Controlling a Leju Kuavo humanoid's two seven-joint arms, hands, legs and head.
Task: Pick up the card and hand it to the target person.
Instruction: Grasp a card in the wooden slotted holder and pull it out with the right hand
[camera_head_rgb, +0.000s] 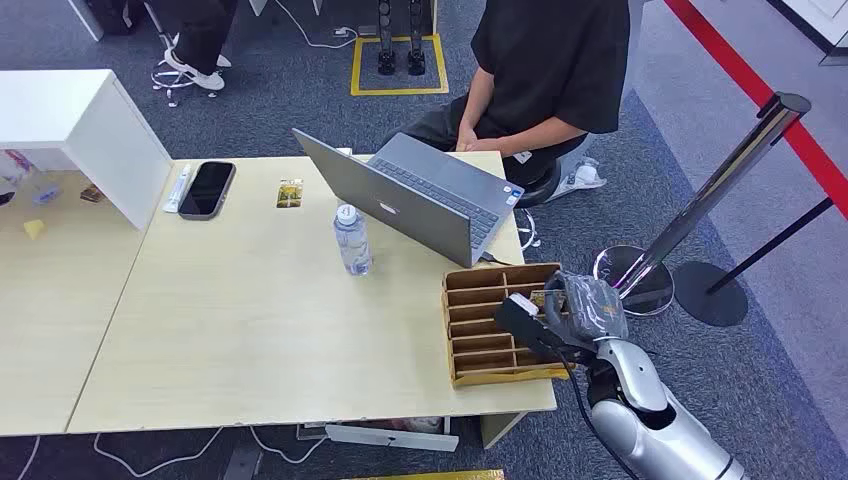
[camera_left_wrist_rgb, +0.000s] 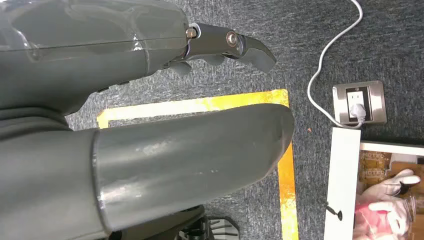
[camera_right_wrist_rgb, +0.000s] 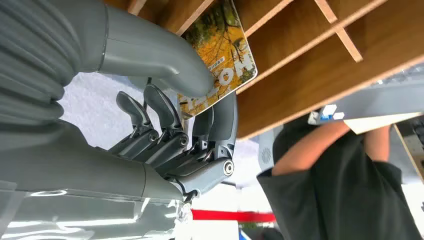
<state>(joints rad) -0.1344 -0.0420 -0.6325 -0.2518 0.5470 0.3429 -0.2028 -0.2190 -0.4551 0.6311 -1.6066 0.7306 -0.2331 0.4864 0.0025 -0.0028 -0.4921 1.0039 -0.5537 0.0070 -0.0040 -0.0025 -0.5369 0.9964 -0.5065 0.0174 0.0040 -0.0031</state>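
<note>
Head view, from left to right: a white box-shaped shelf unit stands at the far left of the pale wooden table, then a black smartphone lying flat, a small yellow-printed card further along, a clear plastic water bottle upright near the middle, and an open grey laptop facing a seated person in a black T-shirt. At the table's right front corner sits a brown cardboard divider box with the silver right hand over its right side. Beyond stands a chrome barrier post.

Right wrist view shows a glossy card printed with yellow autumn leaves pinched between the right hand's thick thumb and its dark fingers, at the box's wooden partitions.

Left wrist view shows the left hand above dark carpet and yellow floor tape, holding nothing, thumb apart from the fingers.
</note>
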